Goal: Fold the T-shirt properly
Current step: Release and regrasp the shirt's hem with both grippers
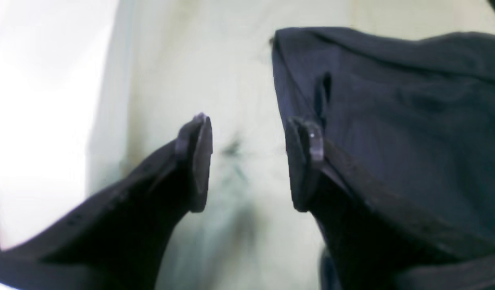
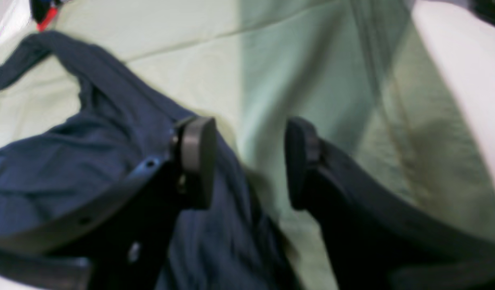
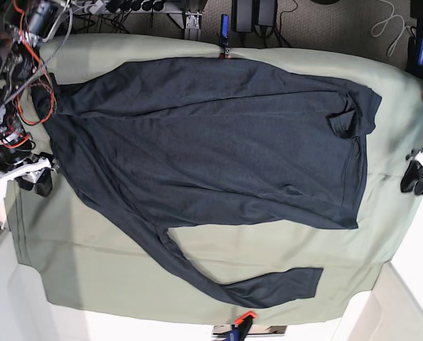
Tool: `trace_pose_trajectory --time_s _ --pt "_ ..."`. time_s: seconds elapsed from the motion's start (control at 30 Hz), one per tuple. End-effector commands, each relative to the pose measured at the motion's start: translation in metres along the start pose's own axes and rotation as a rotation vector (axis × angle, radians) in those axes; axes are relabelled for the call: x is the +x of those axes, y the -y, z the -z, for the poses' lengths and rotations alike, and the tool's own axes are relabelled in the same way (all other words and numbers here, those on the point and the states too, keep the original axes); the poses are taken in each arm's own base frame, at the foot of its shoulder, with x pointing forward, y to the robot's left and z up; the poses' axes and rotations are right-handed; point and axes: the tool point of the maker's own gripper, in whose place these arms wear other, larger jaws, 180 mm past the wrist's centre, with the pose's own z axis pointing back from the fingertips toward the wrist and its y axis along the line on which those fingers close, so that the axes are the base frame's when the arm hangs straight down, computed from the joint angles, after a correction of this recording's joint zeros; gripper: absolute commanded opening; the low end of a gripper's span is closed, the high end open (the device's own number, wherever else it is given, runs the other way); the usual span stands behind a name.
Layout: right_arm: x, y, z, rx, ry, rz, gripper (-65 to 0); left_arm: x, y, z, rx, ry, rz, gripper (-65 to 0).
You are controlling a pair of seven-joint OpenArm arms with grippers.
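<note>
The dark navy T-shirt (image 3: 211,135) lies spread on the sage-green table cloth (image 3: 90,263). One long sleeve (image 3: 268,288) trails toward the front edge. In the base view my left gripper (image 3: 419,177) sits off the shirt's right edge and my right gripper (image 3: 37,181) at its left edge. In the left wrist view the left gripper (image 1: 251,161) is open over bare cloth, with one finger (image 1: 306,161) against the shirt's edge (image 1: 392,121). In the right wrist view the right gripper (image 2: 247,161) is open, with one finger (image 2: 195,161) over the shirt (image 2: 70,161) and the other over cloth.
Cables and arm hardware (image 3: 26,42) crowd the back left corner. A red clip holds the cloth at the front edge (image 3: 243,317). More gear stands at the back right (image 3: 421,50). Bare cloth lies along the front left.
</note>
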Motion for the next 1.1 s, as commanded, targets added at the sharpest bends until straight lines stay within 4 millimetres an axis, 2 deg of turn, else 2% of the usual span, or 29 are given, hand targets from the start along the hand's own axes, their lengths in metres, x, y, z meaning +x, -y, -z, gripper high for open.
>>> trace_pose_trajectory --time_s 0.0,0.1,0.23,0.37,0.63,0.8,0.87,0.97,1.0,1.07 --pt "0.017 -0.002 0.007 0.004 0.032 -0.01 -37.2 0.024 -0.008 0.003 0.003 0.059 -0.009 -32.8" --pt "-0.001 -0.007 0.032 0.018 -0.052 -0.001 -37.2 0.022 -0.012 0.031 0.001 0.051 -0.08 -32.8" --pt "-0.027 -0.02 0.047 0.054 -0.139 -0.001 -37.2 0.015 -0.012 0.064 0.007 0.037 -0.157 -32.8" --pt "-0.037 -0.03 0.05 0.076 -0.171 -0.027 -37.2 0.018 0.002 0.088 -0.012 0.047 -0.209 -32.8" --pt "-0.045 -0.03 0.048 0.075 -0.198 -0.029 -37.2 0.008 0.047 0.119 -0.08 0.027 -0.21 -32.8" --pt "-0.049 -0.03 0.048 0.076 -0.217 -0.029 -37.2 -0.003 0.048 0.13 -0.007 -0.001 -0.189 -33.5" --pt "-0.048 -0.031 0.048 0.082 -0.214 -0.022 -37.2 -0.004 0.053 0.132 -0.014 -0.006 -0.182 -39.4" --pt "-0.046 -0.035 0.048 0.102 -0.202 -0.009 -38.1 -0.002 0.052 0.132 -0.013 0.008 -0.182 -57.4" --pt "-0.044 -0.038 0.048 0.116 -0.193 -0.006 -41.2 0.0 0.052 0.131 -0.018 0.017 -0.179 -62.7" --pt "-0.042 -0.04 0.048 0.131 -0.184 -0.006 -53.1 0.006 0.058 0.129 -0.07 0.04 -0.162 -65.0"
